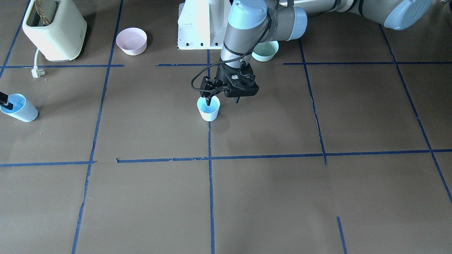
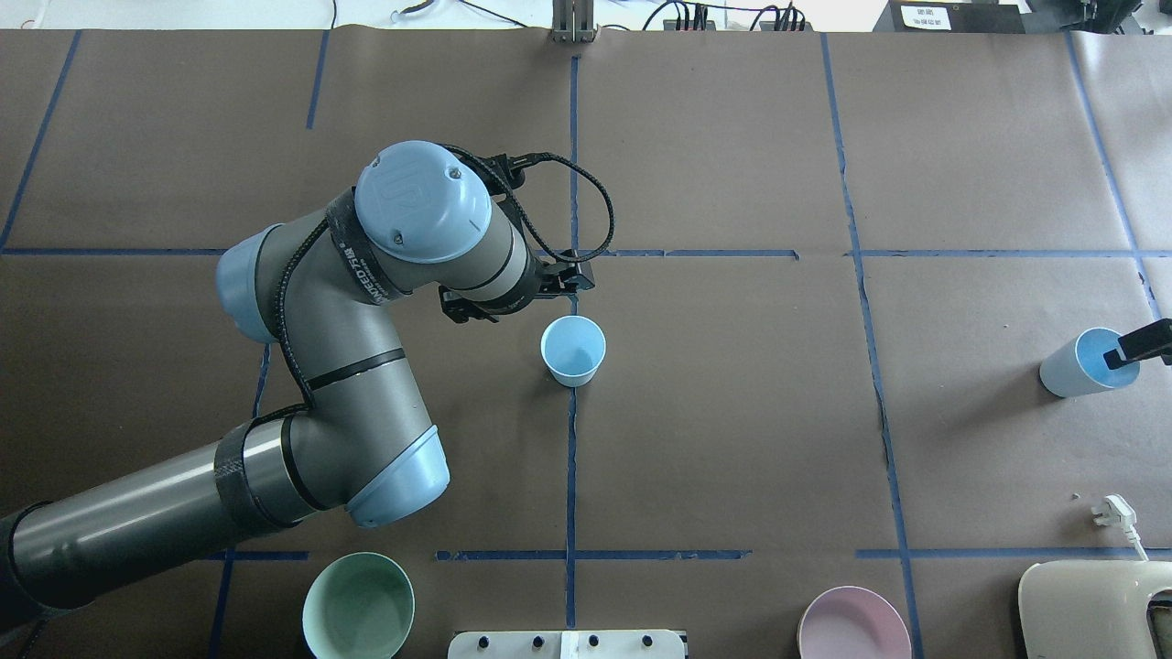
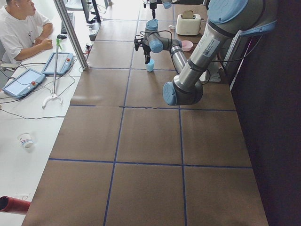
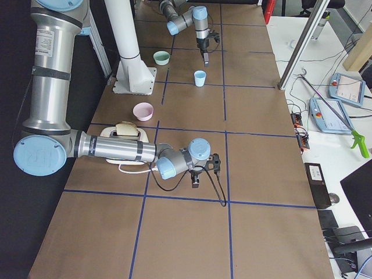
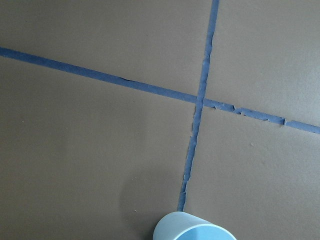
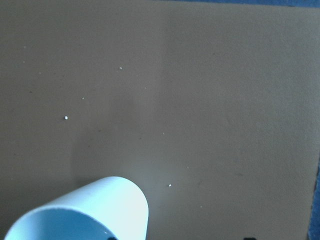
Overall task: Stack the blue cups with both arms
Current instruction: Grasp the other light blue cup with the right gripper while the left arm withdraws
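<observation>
Right gripper (image 2: 1140, 346) is cut off by the frame edge in overhead and front views; one finger shows inside the tilted right cup (image 2: 1073, 368), grip undetermined. Left gripper (image 1: 223, 100) is mostly hidden under its wrist (image 2: 421, 201) overhead. Wrist views crop the right cup and centre cup (image 5: 192, 230) at the bottom edge.

One pale-blue tapered cup (image 2: 573, 351) stands upright, empty, mid-bench (image 2: 732, 412) on a tape line (image 2: 571, 476); the other cup (image 2: 1080, 363), alike, sits tilted near the bench's right end, a right claw (image 2: 1135, 346) finger inside its rim
</observation>
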Tool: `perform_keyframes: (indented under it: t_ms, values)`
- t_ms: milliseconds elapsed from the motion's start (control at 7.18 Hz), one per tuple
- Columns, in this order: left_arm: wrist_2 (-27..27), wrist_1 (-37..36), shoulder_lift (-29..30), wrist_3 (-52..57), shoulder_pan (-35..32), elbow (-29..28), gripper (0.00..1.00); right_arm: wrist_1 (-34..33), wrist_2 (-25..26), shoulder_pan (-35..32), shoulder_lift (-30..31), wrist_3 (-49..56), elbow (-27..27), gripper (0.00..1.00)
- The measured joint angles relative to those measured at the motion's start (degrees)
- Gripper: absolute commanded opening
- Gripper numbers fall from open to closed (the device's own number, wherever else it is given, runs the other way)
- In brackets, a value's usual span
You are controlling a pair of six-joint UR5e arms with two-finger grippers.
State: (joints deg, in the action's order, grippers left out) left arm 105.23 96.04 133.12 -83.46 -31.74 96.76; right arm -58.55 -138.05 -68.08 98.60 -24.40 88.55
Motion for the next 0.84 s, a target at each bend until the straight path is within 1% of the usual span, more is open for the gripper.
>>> perform_keyframes:
  t_ms: [139,557,697,836]
  values:
    - [0.04,-0.04,-0.49,0.0,-0.35,1.1,1.0,0.06,0.0,0.91,-0.17,-0.07,-0.03,0.0]
    - [0.09,-0.05,-2.02,-0.02,-0.94,4.19,1.0,1.7,-0.1,3.36,-1.14,-0.12,0.58,0.0]
    - [0.19,0.02,-2.93,-0.01,-1.57,6.13,1.0,2.44,-0.42,4.03,-1.99,-0.44,1.62,0.0]
    - [0.39,0.12,-4.33,0.05,-2.62,8.71,1.0,2.48,-0.83,4.99,-2.99,-2.25,4.4,0.0]
